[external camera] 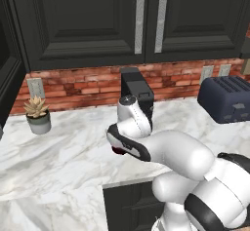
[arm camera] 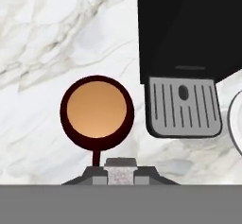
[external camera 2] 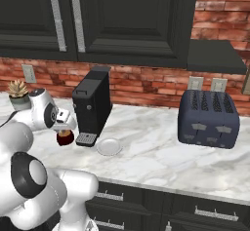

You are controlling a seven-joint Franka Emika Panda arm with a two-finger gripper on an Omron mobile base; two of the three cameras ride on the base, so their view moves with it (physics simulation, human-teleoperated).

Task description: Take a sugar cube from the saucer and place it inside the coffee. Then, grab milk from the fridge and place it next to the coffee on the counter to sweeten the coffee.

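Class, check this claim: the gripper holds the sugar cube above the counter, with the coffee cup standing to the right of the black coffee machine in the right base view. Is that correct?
Not quite. In the right base view the coffee cup stands to the left of the coffee machine, not the right. The rest holds: the gripper holds the sugar cube above the counter.

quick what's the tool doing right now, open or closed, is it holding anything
Tool: closed on the sugar cube, held between its fingertips just short of the coffee.
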